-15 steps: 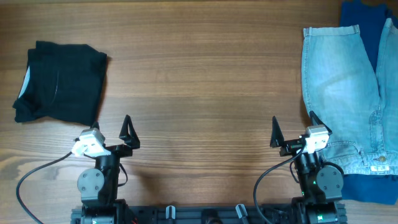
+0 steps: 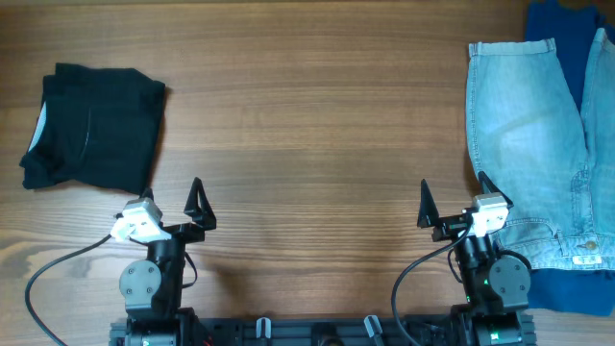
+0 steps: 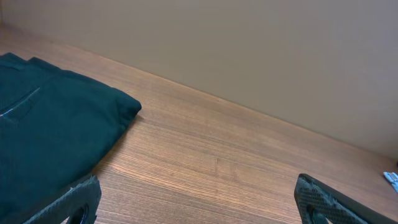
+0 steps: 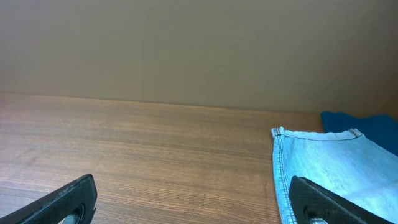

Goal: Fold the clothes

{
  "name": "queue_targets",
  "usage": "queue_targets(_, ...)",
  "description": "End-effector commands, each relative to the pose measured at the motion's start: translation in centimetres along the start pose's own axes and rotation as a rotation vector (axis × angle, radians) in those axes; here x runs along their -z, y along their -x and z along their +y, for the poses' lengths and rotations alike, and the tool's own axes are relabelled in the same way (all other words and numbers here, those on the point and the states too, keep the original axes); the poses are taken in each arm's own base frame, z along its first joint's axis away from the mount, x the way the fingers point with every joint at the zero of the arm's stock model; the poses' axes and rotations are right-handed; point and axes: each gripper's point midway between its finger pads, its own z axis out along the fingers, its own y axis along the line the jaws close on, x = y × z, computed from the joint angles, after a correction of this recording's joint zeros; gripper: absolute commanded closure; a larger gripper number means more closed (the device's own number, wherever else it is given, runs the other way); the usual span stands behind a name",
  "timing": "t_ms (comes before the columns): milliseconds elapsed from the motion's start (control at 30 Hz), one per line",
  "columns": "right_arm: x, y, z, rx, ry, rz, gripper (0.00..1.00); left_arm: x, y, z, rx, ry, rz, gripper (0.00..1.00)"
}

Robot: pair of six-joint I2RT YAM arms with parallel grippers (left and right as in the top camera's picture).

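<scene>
Pale light-blue denim shorts (image 2: 528, 135) lie flat at the right edge of the table, on top of a deep-blue garment (image 2: 567, 38). They also show in the right wrist view (image 4: 329, 162), with the blue garment (image 4: 360, 121) behind. A folded black garment (image 2: 91, 125) lies at the far left, also in the left wrist view (image 3: 43, 137). My left gripper (image 2: 173, 197) is open and empty, just below the black garment. My right gripper (image 2: 454, 197) is open and empty, its right finger at the shorts' left edge.
The wooden table (image 2: 307, 115) stretches between the two garments. Both grippers show at the front edge, with cables trailing from them. A plain wall (image 4: 186, 50) stands behind the table.
</scene>
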Motion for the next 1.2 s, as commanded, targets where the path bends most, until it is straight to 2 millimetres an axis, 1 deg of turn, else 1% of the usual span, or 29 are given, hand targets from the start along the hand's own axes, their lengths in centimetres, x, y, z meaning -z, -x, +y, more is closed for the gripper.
queue_targets(0,0.0,0.1,0.1,-0.001,0.007,-0.004,0.00,0.0,-0.2,0.1,0.006,-0.005,0.002,0.00)
queue_targets(900,0.0,0.1,0.1,-0.003,0.008,-0.003,0.00,0.0,-0.2,0.0,0.006,-0.005,0.002,0.00)
queue_targets(933,0.0,0.0,0.2,-0.018,0.011,-0.002,0.00,0.0,-0.2,0.0,0.006,-0.005,0.002,0.00)
queue_targets(1067,-0.1,-0.3,0.3,-0.244,0.018,0.014,0.00,-0.1,-0.6,0.1,0.019,-0.003,0.018,0.00)
queue_targets(1167,-0.2,-0.9,0.3,-0.260,0.013,0.051,0.00,-0.3,-1.6,0.0,0.064,-0.011,0.069,0.00)
